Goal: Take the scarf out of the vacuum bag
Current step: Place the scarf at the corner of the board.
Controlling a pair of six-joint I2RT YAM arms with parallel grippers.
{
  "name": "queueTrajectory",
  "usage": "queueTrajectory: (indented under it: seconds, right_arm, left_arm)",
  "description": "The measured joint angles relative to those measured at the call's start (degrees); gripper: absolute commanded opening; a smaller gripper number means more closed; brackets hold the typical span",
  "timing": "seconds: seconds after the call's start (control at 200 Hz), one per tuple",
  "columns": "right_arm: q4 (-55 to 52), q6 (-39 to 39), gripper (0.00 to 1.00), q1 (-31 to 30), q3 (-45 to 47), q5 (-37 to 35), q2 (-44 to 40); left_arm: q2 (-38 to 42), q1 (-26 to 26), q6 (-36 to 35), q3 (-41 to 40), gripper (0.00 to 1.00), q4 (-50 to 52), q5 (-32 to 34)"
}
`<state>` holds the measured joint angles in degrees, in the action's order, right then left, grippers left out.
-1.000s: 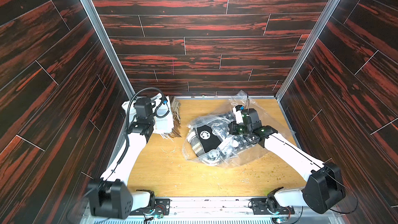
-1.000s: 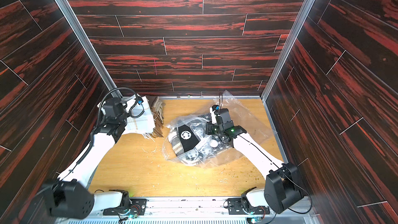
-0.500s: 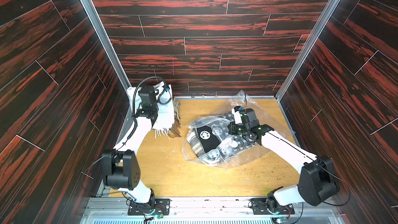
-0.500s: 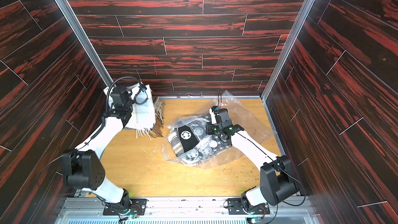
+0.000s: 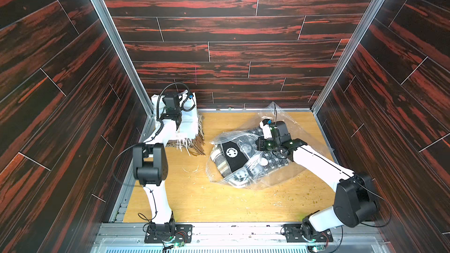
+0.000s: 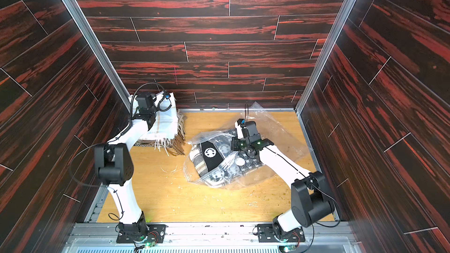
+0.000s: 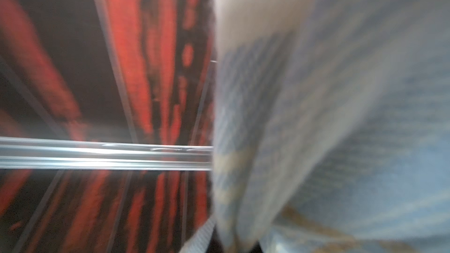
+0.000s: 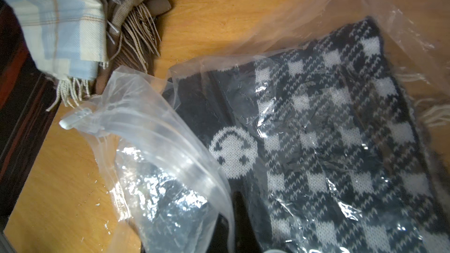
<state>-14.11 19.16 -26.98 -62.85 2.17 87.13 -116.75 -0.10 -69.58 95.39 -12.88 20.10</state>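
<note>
The large, clear, crinkly plastic vacuum bag (image 5: 267,178) lies on the light wooden tabletop (image 5: 194,203). Its open zip-seal mouth (image 8: 146,122) lies to the left of the right gripper (image 5: 258,145). That gripper's dark fingers (image 8: 239,217) are clenched, seemingly pinching the film. Just beyond them, inside the bag, sits a black-and-white checked knit scarf (image 8: 328,130) with a round white emblem, and the bag's round white valve disc (image 5: 263,161) is beside them. Well apart from those fingers, the left gripper (image 5: 171,101) is closed on a pale blue-and-cream plaid fringed scarf (image 5: 187,124). The scarf is out of the bag and hangs from the gripper in the far corner, above a brown fringed cloth (image 5: 198,142).
</note>
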Motion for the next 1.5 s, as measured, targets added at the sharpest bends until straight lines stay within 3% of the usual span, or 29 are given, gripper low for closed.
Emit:
queueTrajectory:
  seconds: [0.326,0.386,0.441,0.516,0.541,0.556,0.897,1.258,1.503]
  right_arm:
    - [0.00,0.02,0.00,0.02,-1.73,2.58,0.31]
    - [0.00,0.02,0.00,0.02,-1.73,2.82,0.31]
    - [0.00,0.00,0.00,0.02,-1.73,2.86,0.31]
    - [0.00,0.00,0.00,0.02,-1.73,2.89,0.31]
    - [0.00,0.00,0.00,0.02,-1.73,2.89,0.31]
    - [0.00,0.00,0.00,0.02,-1.73,2.91,0.31]
    - [0.02,0.13,0.00,0.02,-1.70,3.19,0.63]
    - [0.11,0.31,0.00,0.02,-1.25,3.32,0.59]
    - [0.07,0.35,0.00,0.02,-1.22,3.45,-0.37]
  left_arm:
    - [-8.96,1.22,2.12,7.26,0.00,-0.46,-0.44]
    - [-10.12,1.40,2.58,7.61,0.21,-1.05,-0.44]
    - [-10.91,1.51,3.10,7.61,0.50,-1.86,-0.42]
    - [-12.13,1.70,4.07,7.61,0.78,-4.00,-0.44]
    - [-12.48,1.75,4.48,7.61,0.97,-4.81,-0.42]
    - [-12.72,1.79,4.92,7.61,1.00,-5.38,-0.39]
    - [-14.16,2.08,15.02,7.19,1.00,-15.80,-0.44]
    - [-14.36,2.08,19.52,-2.10,1.00,-21.42,-0.20]
    - [-14.36,2.05,20.15,-2.73,1.00,-22.62,-0.55]
